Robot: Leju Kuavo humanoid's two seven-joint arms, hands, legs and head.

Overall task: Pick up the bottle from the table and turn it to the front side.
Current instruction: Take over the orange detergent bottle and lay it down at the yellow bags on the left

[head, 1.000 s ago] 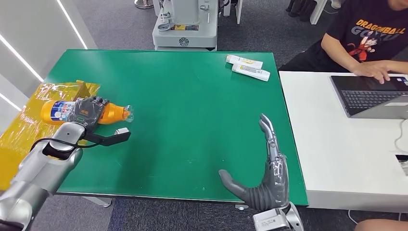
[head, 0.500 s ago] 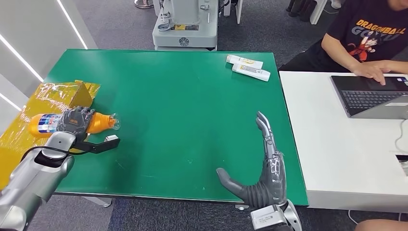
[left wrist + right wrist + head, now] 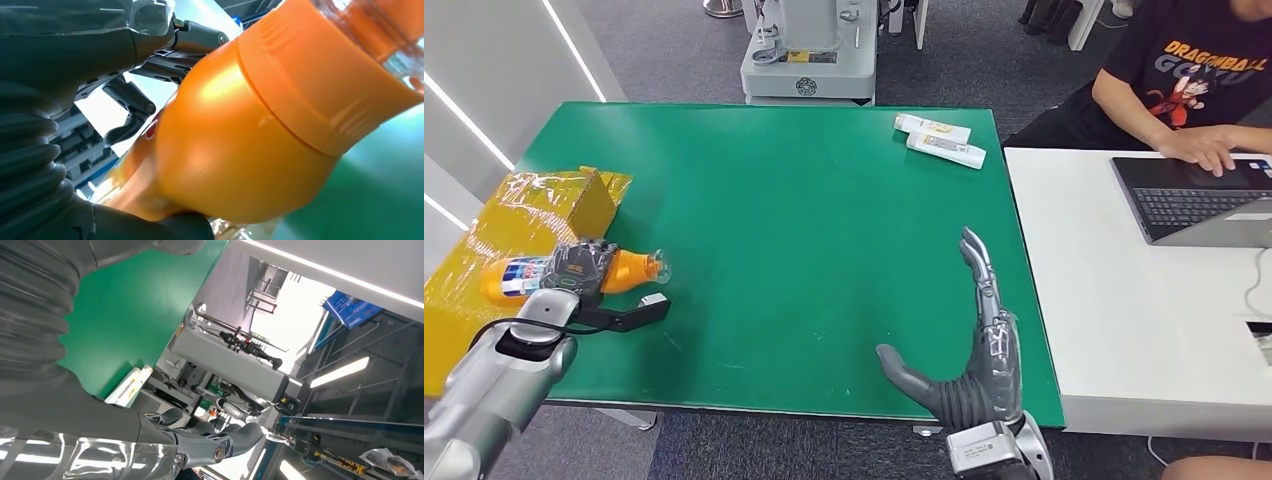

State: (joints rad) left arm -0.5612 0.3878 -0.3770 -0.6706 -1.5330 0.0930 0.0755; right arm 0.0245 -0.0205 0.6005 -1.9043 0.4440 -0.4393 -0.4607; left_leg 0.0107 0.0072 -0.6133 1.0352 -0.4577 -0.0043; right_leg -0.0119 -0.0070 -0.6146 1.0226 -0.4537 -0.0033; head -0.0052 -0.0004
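The left robot hand (image 3: 581, 266) is gripping the orange plastic bottle with the blue-and-white label (image 3: 524, 275) around its middle, holding it on its side at the left edge of the green tabletop (image 3: 804, 230), cap pointing toward the table's centre; a mid-body grasp likely suits rotating it to show the front. The right robot hand (image 3: 969, 345) is hovering with fingers spread and holding nothing near the front right edge, probably keeping clear.

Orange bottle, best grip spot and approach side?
Grip the bottle around its mid-body, at the label, coming from above. It lies on its side with the clear cap end pointing toward table centre, so the round body offers opposing sides for the fingers. The left hand already wraps it there. The tapered neck looks likelier to slip.
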